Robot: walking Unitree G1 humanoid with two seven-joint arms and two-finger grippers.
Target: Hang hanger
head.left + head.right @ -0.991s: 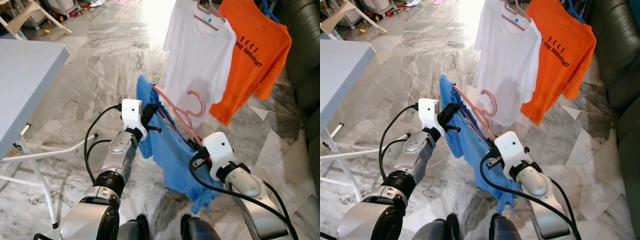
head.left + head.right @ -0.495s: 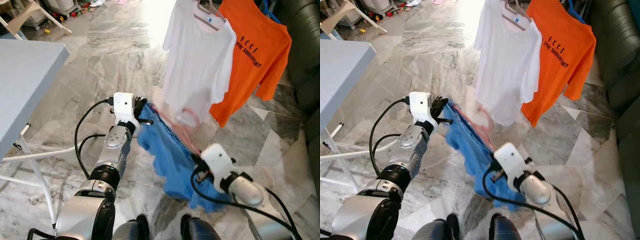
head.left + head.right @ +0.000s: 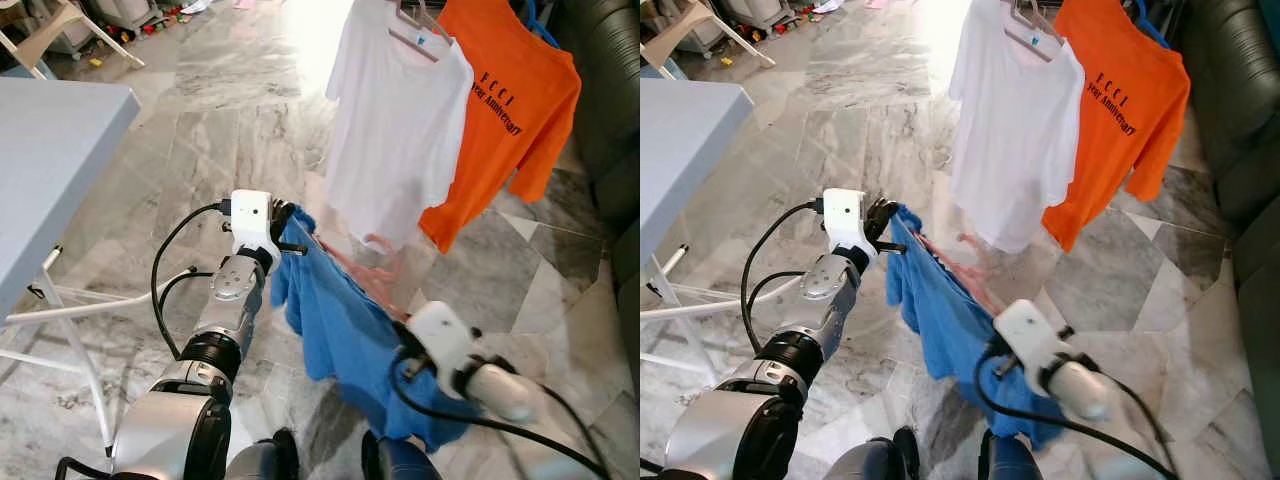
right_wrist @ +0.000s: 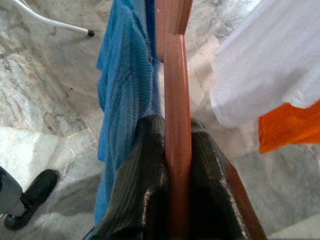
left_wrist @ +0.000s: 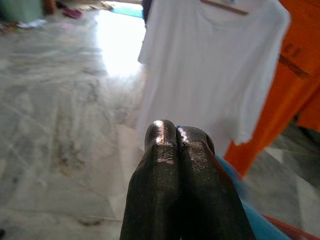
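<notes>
The pink hanger [image 4: 175, 100] with the blue shirt [image 3: 345, 325] is being lowered and swung right versus a second ago, away from the hung shirts. The right gripper [image 4: 172, 150] is being kept clamped on it, the left gripper [image 5: 176, 135] pinched on the shirt edge. Hanging is not yet done.

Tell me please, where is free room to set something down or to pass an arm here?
The grey table top at the robot's left is bare. Open marble floor lies between the table and the white shirt. It is crowded ahead: both grippers, left and right, hold the blue garment on its pink hanger, close under the white and orange shirts.
</notes>
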